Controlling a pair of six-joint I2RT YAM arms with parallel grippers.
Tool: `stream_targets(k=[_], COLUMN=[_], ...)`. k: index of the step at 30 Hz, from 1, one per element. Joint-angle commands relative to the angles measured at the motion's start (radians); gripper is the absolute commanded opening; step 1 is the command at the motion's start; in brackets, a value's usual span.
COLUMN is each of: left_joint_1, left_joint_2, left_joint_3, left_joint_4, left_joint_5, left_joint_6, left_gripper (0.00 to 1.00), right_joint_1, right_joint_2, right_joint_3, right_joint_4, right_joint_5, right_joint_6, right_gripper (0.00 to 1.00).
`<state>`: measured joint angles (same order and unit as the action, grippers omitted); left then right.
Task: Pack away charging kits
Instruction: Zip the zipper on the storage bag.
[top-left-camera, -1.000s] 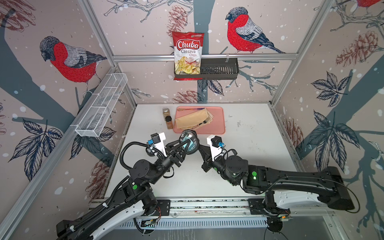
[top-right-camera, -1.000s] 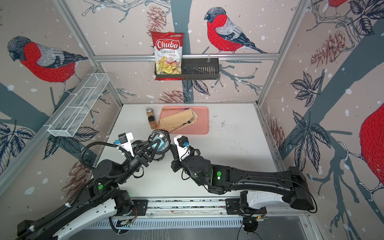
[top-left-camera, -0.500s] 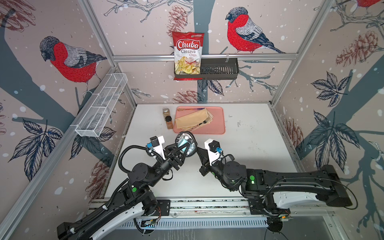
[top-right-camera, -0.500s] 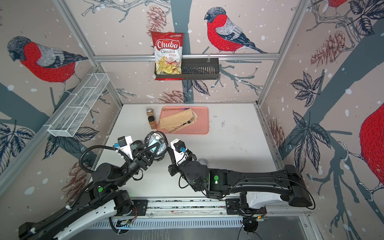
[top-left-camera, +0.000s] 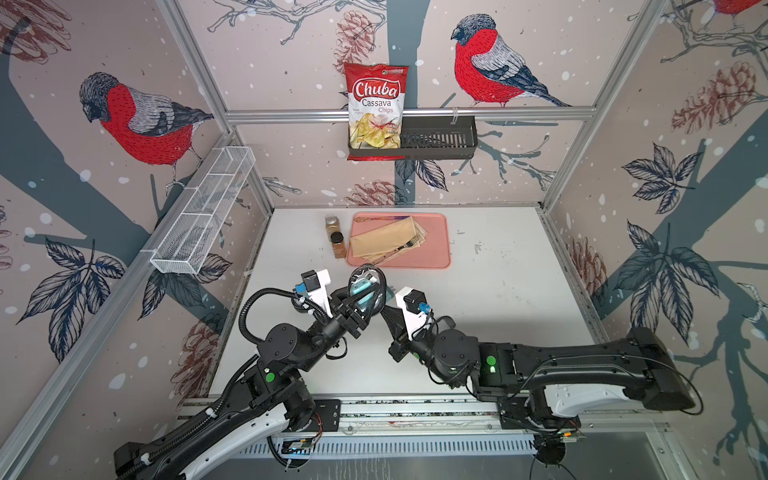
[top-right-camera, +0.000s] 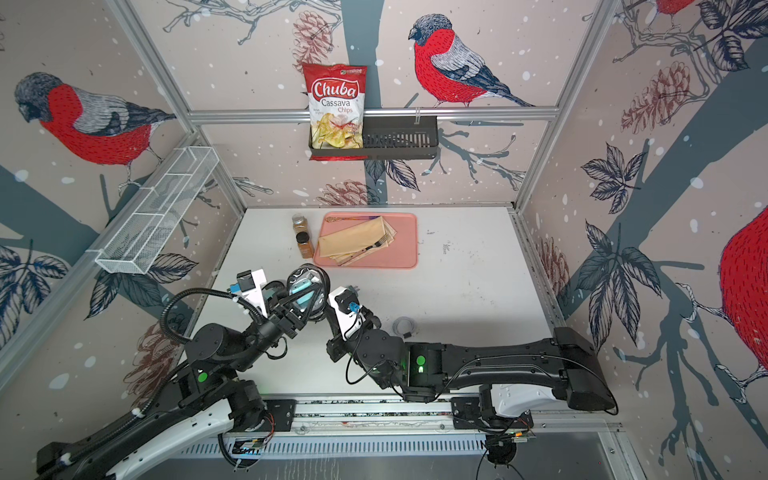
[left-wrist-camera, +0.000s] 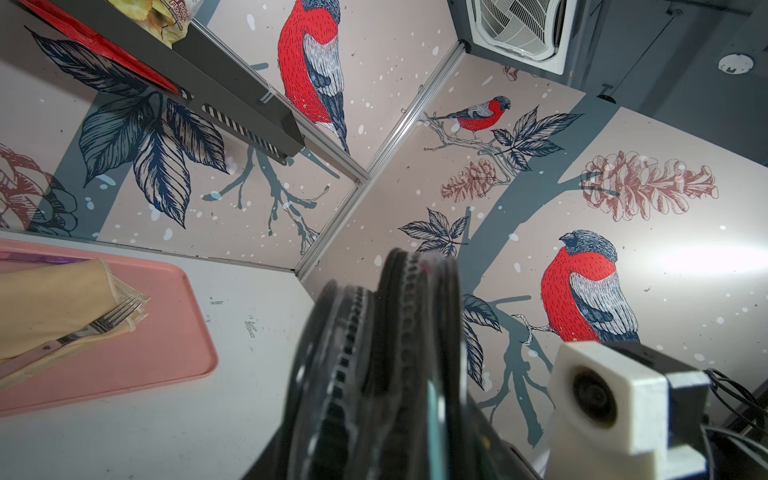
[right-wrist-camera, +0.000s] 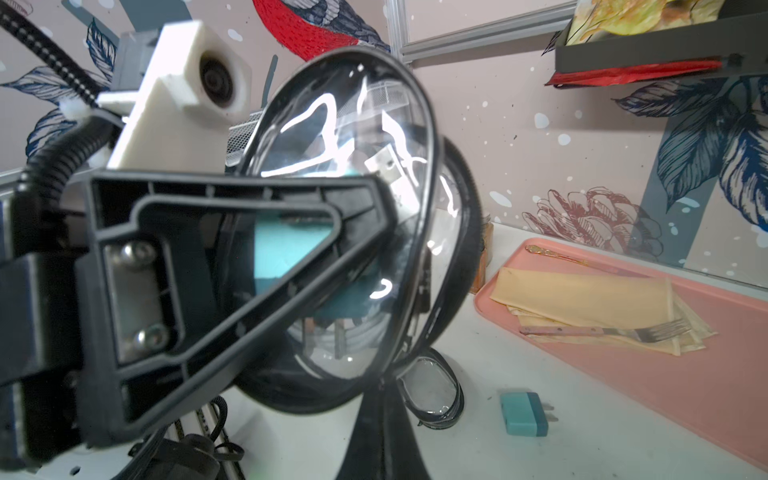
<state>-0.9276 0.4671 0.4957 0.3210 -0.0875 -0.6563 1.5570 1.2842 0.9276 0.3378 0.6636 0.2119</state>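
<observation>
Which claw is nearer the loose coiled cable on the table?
Right. The shut right claw is beside the black case, toward the coiled cable; the left claw grips that case from the far side.

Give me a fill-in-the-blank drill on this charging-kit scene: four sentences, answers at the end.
1. The left gripper holds up a black oval clear-lidded case; the cube plug adapter inside is coloured ___.
2. On the pink plastic tray, a silver ___ rests on the folded beige napkin.
3. Beside that tray stand ___ brown spice jars.
4. The red-and-white cassava chips bag sits in the ___ slatted basket on the back wall.
Missing words: teal; fork; two; black.
</observation>
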Motion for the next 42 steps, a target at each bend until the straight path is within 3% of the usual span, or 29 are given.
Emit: stream_targets(k=[1,10,14,31,42], left_joint_1=[-0.001,-0.001,0.0,-0.001,-0.001], left_joint_2=[0.005,0.006,-0.002,0.07,0.182], left_joint_3=[0.01,0.012,0.015,0.064,0.122], left_joint_4=[0.023,-0.012,-0.032,-0.149,-0.25], left_joint_5=[-0.013,-0.021,-0.016,0.078,0.086], left_joint_6=[-0.009,-0.011,-0.01,0.035,0.063], left_gripper=[0.43,0.1,0.01,0.0,0.0], right_joint_1=[0.009,0.005,-0.014,-0.198,-0.213], right_joint_2=[0.01,-0.026,-0.073,-0.173,-0.164], right_joint_3=[-0.002,-0.032,-0.054,-0.076,-0.074], right_joint_4=[0.044,0.05,0.048,-0.01,0.004], right_joint_5=[-0.009,0.026,0.028,-0.073,-0.114], right_joint_6=[0.021,0.026,0.034,0.058,-0.028], right_gripper=[0.0,0.0,0.0,0.0,0.0])
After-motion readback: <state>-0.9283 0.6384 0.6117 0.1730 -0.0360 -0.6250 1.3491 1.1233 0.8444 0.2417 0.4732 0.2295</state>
